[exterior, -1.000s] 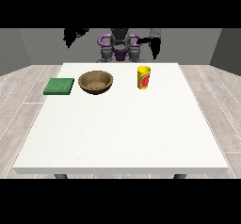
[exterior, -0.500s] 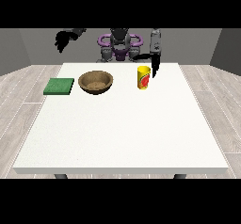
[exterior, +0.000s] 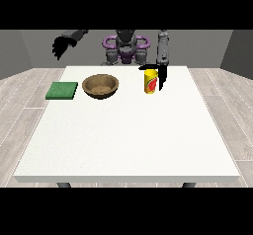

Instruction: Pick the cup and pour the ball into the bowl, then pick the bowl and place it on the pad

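A yellow cup (exterior: 150, 83) with a red mark stands upright on the white table (exterior: 128, 130), right of centre near the far edge. No ball shows from this side. The hand at the view's right (exterior: 161, 76) hangs beside the cup's right side, fingers pointing down and thumb reaching over the cup's rim; its fingers are not curled round the cup. A brown wooden bowl (exterior: 101, 86) sits left of the cup. The green pad (exterior: 62, 90) lies flat at the table's left. The hand at the view's left (exterior: 61, 45) is raised in the air above the table's far left corner.
The robot's torso (exterior: 126, 49) stands behind the table's far edge. The table's front edge runs along the lower part of the view, with grey floor on both sides.
The hand at the view's right has come down and nearer to the cup's right side. The hand at the view's left has come down slightly and moved outward. Cup, bowl and pad have not moved.
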